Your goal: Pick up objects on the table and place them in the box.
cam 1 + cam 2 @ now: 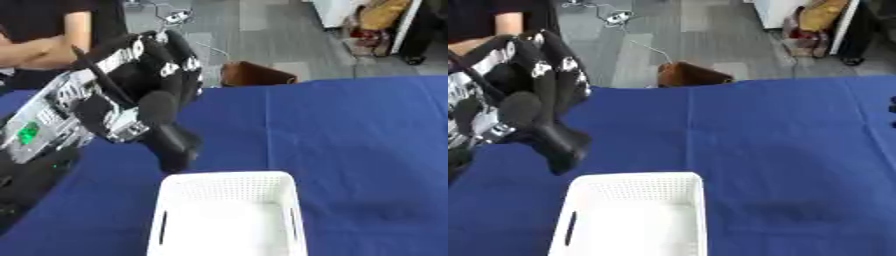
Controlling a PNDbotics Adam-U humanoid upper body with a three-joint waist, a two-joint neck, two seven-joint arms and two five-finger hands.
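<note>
My left hand [153, 82] hangs above the blue table [350, 130], just beyond the far left corner of the white perforated basket [229, 215]. Its fingers are curled. A black elongated object [175, 145] sticks down from them, its lower end close over the basket's far rim. What the object is I cannot make out. The basket looks empty from here. In the right eye view a dark sliver [892, 111], perhaps my right hand, shows at the right edge.
The left forearm [52, 120], silver and black, fills the left side. A brown bag [254, 74] stands on the floor past the table's far edge. A person stands at the upper left, away from the table's things.
</note>
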